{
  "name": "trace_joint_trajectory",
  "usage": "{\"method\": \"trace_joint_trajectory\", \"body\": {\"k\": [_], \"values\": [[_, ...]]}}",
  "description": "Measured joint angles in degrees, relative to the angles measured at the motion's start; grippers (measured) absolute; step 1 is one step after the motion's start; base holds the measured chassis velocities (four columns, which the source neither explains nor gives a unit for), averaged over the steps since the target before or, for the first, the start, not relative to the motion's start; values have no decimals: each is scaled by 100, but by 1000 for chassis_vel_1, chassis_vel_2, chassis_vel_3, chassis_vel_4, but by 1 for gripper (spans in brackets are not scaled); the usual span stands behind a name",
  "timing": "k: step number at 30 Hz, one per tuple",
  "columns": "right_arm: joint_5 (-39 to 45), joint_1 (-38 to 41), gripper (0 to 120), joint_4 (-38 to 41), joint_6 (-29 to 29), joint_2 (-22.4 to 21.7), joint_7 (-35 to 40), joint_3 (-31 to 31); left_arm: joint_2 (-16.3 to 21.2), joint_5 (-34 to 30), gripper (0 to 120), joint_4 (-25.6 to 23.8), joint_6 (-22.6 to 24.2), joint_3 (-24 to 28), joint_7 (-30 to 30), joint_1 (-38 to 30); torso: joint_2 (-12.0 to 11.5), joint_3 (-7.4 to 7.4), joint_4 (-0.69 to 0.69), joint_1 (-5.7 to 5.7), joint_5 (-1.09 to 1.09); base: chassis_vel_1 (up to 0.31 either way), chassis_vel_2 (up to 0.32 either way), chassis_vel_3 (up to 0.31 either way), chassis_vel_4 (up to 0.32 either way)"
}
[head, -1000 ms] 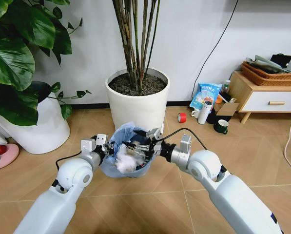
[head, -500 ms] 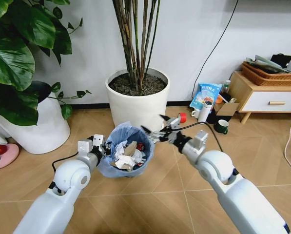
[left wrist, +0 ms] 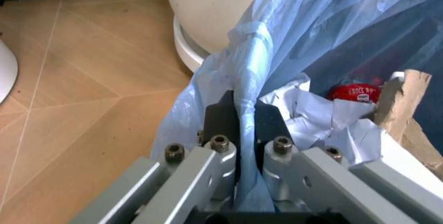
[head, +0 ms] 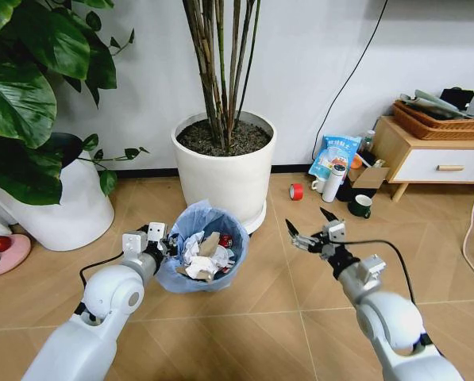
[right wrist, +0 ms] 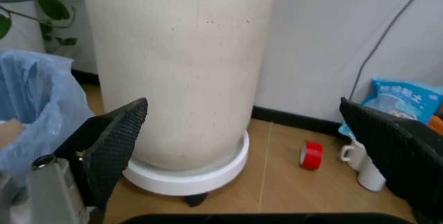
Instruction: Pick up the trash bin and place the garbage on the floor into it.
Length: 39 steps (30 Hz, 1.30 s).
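Note:
The trash bin point(head: 205, 252), dark with a crinkly light-blue bag over its rim, hangs just above the floor point(head: 260, 317) in front of a big white pot. My left gripper point(head: 160, 241) is shut on its rim; in the left wrist view the fingers point(left wrist: 220, 123) pinch the blue bag fold. Garbage lies inside the bin: crumpled white paper point(left wrist: 315, 123), a red wrapper point(left wrist: 354, 92) and brown paper point(left wrist: 403, 97). My right gripper point(head: 310, 228) is to the right of the bin, open and holding nothing. In the right wrist view its black fingertips point(right wrist: 119, 140) are spread wide.
A large white plant pot point(head: 225, 163) stands right behind the bin, and another point(head: 70, 210) is at the left under broad leaves. A red tape roll point(head: 297, 191), mugs point(head: 360, 206), a blue packet point(head: 336, 155) and a wooden cabinet point(head: 427, 159) sit at the right.
My right gripper has drawn back from above the bin, moving right and down, and is now open and empty. White crumpled paper now lies in the bin. The left gripper keeps its hold.

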Motion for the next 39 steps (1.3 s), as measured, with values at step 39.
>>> {"method": "trace_joint_trajectory", "body": {"k": [39], "values": [[-183,-363,100,67,249,120,-13,-60,-10,-42,0,-87,0,4,-97,27,0,1,1,0,-1,194,12,-200,-8]]}}
